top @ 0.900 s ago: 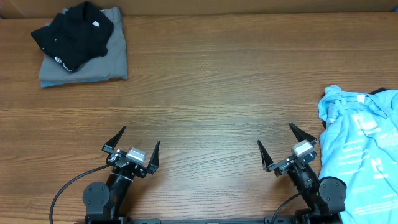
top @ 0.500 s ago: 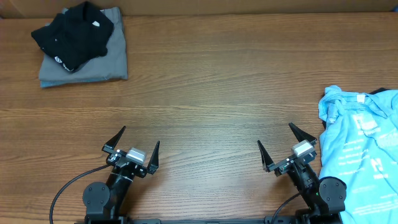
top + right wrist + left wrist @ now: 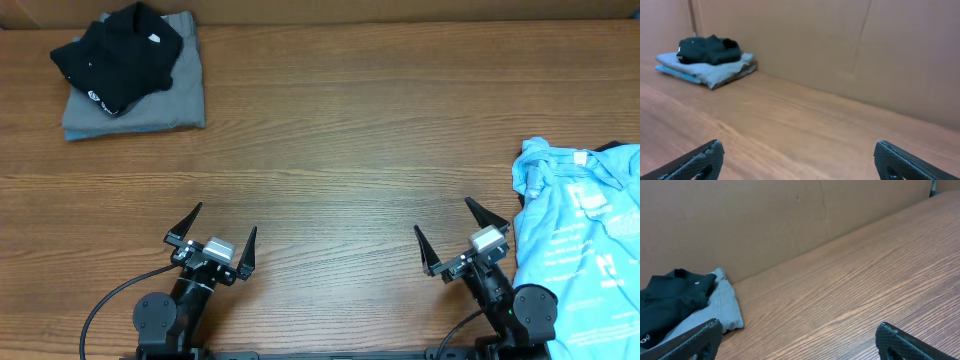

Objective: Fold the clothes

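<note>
Jaws on my left gripper (image 3: 226,218) and right gripper (image 3: 441,215) gape wide, empty; light blue T-shirt (image 3: 585,250) lies beside the right.

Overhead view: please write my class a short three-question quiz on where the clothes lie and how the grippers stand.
1. True or false: the black garment lies on top of a folded grey garment.
2. Where is the light blue T-shirt? A: beside the right gripper, at the table edge. B: at the table's centre. C: on the grey garment.
3. Fill in: the left gripper and the right gripper are both ____ and hold nothing.
Key: 1 true; 2 A; 3 open.
</note>
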`<state>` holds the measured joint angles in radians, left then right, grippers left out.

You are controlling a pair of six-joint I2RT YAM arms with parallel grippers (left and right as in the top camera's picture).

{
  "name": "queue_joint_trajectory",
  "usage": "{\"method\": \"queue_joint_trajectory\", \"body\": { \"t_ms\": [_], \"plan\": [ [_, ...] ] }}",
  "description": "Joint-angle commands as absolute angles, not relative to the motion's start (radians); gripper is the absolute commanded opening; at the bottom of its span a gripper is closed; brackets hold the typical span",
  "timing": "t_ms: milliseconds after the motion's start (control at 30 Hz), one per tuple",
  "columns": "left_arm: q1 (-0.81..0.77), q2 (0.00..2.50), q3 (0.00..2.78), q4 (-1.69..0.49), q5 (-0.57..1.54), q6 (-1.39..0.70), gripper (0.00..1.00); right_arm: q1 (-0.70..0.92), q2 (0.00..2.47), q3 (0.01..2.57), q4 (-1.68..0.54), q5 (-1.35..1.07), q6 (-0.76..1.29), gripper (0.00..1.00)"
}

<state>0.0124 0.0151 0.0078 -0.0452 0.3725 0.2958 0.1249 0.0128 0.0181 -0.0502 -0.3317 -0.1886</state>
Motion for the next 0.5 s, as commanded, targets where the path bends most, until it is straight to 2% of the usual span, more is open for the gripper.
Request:
{"method": "queue_joint_trajectory", "body": {
  "t_ms": [0, 467],
  "plan": [
    [0.006, 0.006, 0.005, -0.045, 0.366, 0.311, 1.0, 0.126, 0.004, 0.008, 0.01, -0.313, -0.217, 1.0],
    [0.006, 0.006, 0.005, -0.044, 0.386, 0.31, 1.0, 0.126, 0.004, 0.008, -0.039, -0.325, -0.195, 1.0]
  ]
}}
